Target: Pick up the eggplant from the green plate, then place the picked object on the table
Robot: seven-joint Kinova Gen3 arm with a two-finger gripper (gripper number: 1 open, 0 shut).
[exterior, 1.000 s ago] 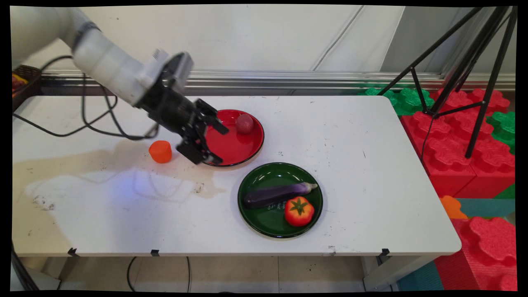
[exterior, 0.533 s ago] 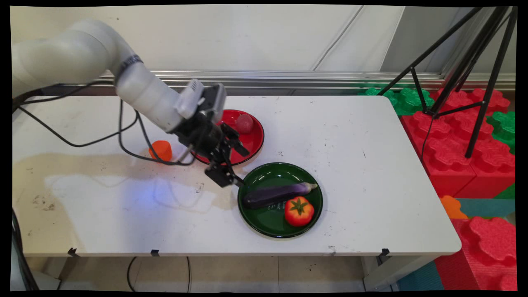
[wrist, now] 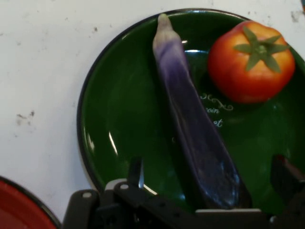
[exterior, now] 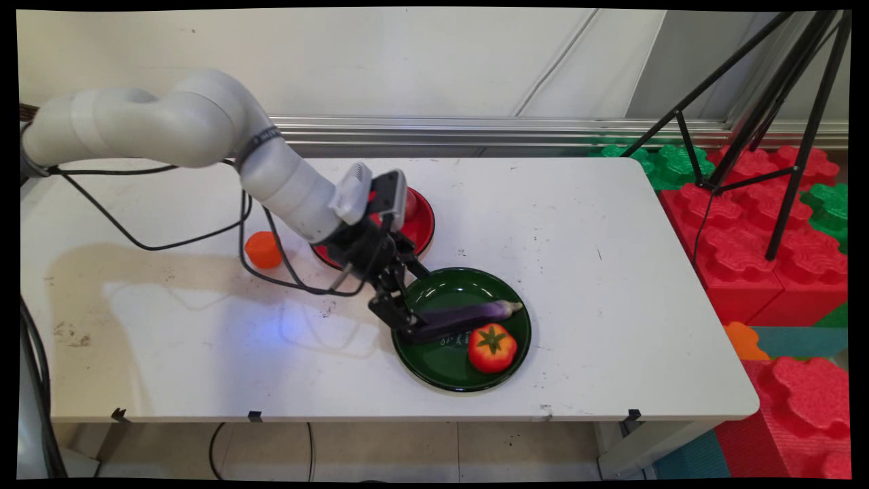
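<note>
The end effector [exterior: 408,310], fingers spread apart, straddles the thick end of the purple eggplant [wrist: 195,129] on the green plate [wrist: 109,119], apparently not yet touching it. A tomato [wrist: 250,62] sits alongside; closing squarely would come next.

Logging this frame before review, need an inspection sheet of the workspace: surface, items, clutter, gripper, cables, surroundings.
Surface: white table, scuffed, tan arm shadow at left.
Items: green plate holding eggplant and tomato; red plate behind, partly hidden by the arm.
Clutter: orange cylinder on the table.
Gripper: gripper open, fingers either side of the eggplant's blunt end.
Cables: black cables hang from the arm.
Surroundings: tripod, red and green foam blocks.
</note>
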